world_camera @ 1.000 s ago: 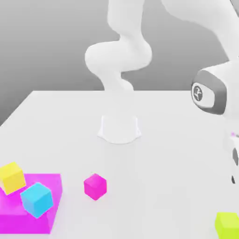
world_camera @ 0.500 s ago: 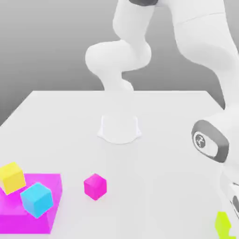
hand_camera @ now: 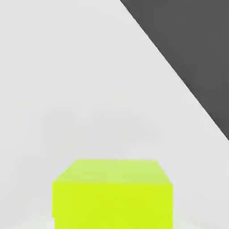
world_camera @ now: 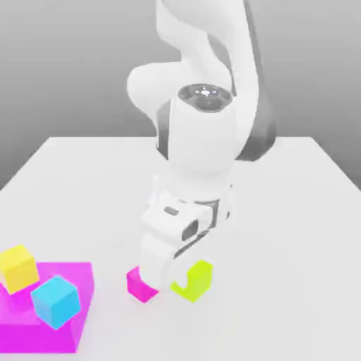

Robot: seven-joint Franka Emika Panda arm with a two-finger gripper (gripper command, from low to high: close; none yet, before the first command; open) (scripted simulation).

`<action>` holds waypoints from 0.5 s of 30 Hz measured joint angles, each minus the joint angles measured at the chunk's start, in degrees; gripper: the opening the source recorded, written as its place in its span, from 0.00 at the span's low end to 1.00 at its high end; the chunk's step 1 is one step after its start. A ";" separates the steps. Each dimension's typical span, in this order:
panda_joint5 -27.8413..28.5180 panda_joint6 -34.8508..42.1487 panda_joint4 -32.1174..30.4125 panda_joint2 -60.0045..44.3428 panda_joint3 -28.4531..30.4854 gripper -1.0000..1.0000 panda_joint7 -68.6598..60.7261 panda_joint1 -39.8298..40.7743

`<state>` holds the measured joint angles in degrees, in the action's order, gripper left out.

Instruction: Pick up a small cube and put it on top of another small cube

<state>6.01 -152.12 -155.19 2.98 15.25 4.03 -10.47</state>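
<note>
going from the exterior view's left: a yellow cube (world_camera: 17,267) and a cyan cube (world_camera: 55,301) rest on a flat magenta block (world_camera: 28,326) at the near left corner of the white bench (world_camera: 296,233), all well apart from the work. next comes the small magenta-pink cube (world_camera: 138,285), sitting on the bench and partly hidden behind the arm's white hand. just to its right hangs the lime cube (world_camera: 193,281), pinched in the gripper (world_camera: 185,283), whose fingers are clamped shut on it. in the hand view the lime cube (hand_camera: 112,194) sits close under the camera with bare bench beyond it.

the relation that matters: the pink cube lies just to the exterior view's left of the held lime cube, and the two look about level in height, nearly side by side. by my reading, the carry is not finished. the lime cube would need to rise above the pink cube's top, shift leftward until centred over it, then come down flat before release.
</note>
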 joint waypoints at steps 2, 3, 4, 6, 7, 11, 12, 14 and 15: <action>1.17 -0.61 -4.23 3.73 0.94 0.00 2.62 2.24; 1.58 -0.94 -6.37 5.59 1.28 0.00 3.83 3.79; 2.11 -1.30 -8.50 7.43 1.81 0.00 5.12 5.26; 1.67 -3.19 -10.36 7.51 2.62 0.00 5.70 6.08; 0.91 -4.53 -10.59 6.43 2.89 0.00 5.32 5.89; -4.18 -10.84 -10.55 -0.03 3.12 0.00 1.91 4.45; -6.07 -12.52 -10.50 -1.86 2.88 0.00 0.61 4.24; -10.30 -15.78 -10.40 -5.48 1.61 1.00 -2.32 4.33; -10.30 -15.78 -10.40 -5.48 1.61 1.00 -2.31 4.37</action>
<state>-4.29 -167.89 -165.59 -2.50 16.86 1.71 -6.10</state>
